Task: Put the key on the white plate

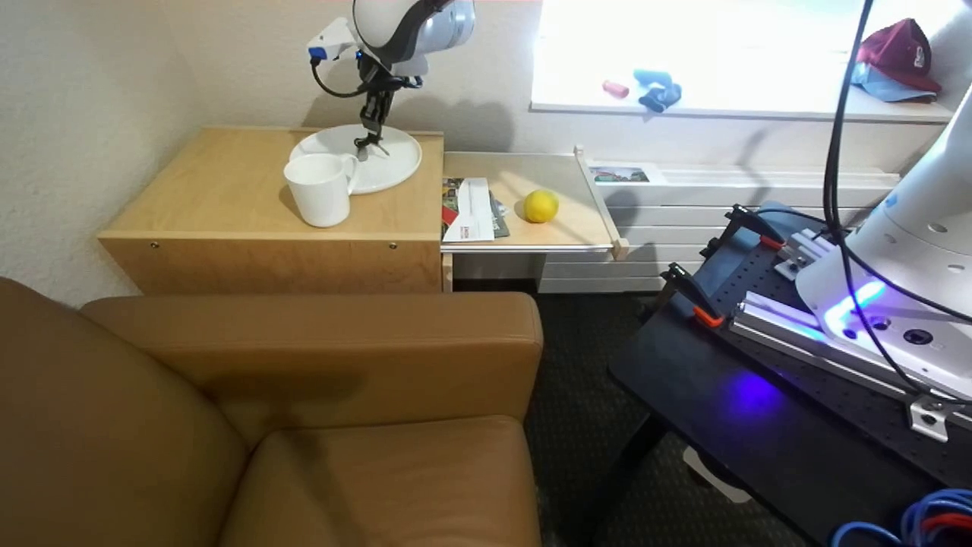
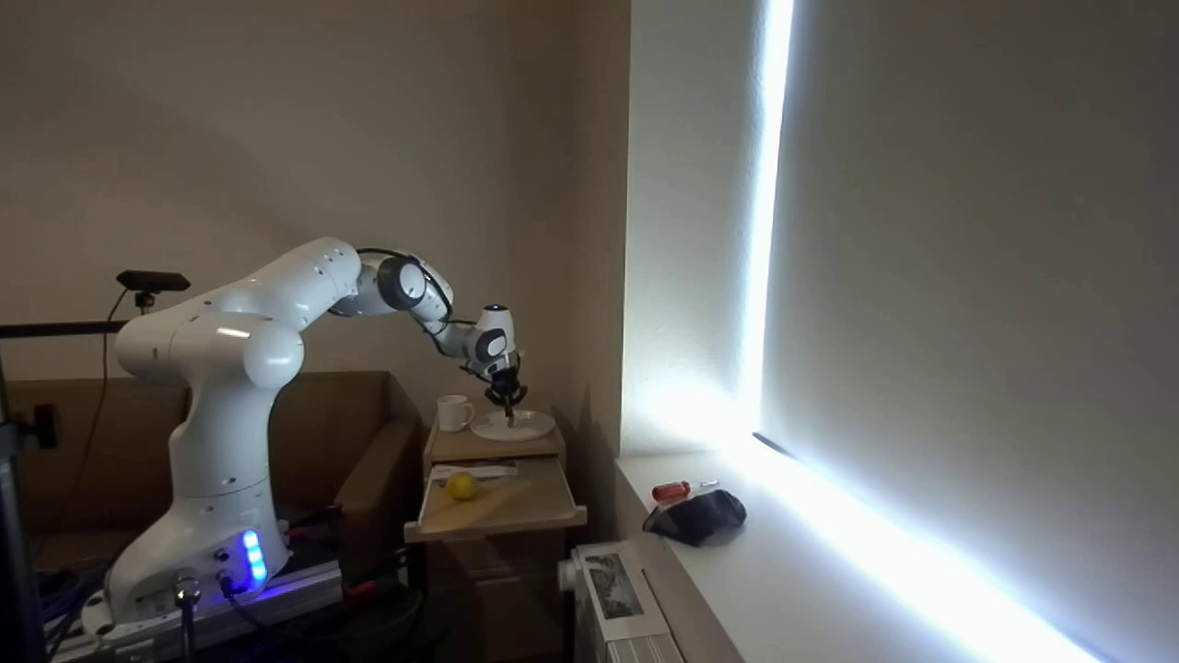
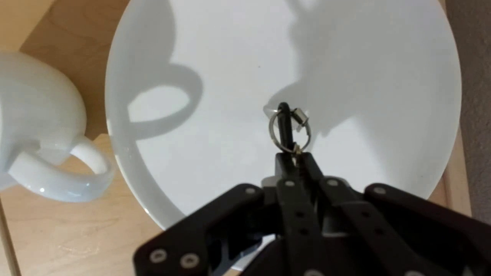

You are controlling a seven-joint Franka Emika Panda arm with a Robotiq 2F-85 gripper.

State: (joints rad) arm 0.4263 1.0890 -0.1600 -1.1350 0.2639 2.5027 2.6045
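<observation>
Directly over the white plate (image 3: 238, 126), the gripper (image 3: 294, 158) points its fingers (image 3: 284, 165) down, drawn together to barely a sliver at the tips. Caught there is the key (image 3: 285, 126) — a thin dark piece with a wire ring (image 3: 271, 131) and a small silver clasp (image 3: 299, 116) showing just beyond the fingers, the rest hidden. It sits over the inner part of the white plate, well in from the rim; whether any of it touches the white plate, I cannot tell. Just beside the white plate stands the white cup (image 3: 38, 103), upright, its handle reaching toward the rim. Beneath the white plate is a wooden cabinet (image 1: 228, 178). To one side of the white plate, in an exterior view, papers (image 1: 474, 209) lie in a shallow drawer (image 1: 531, 175) — and a yellow ball (image 1: 541, 206) rests there too, farther from the white plate than they are.
</observation>
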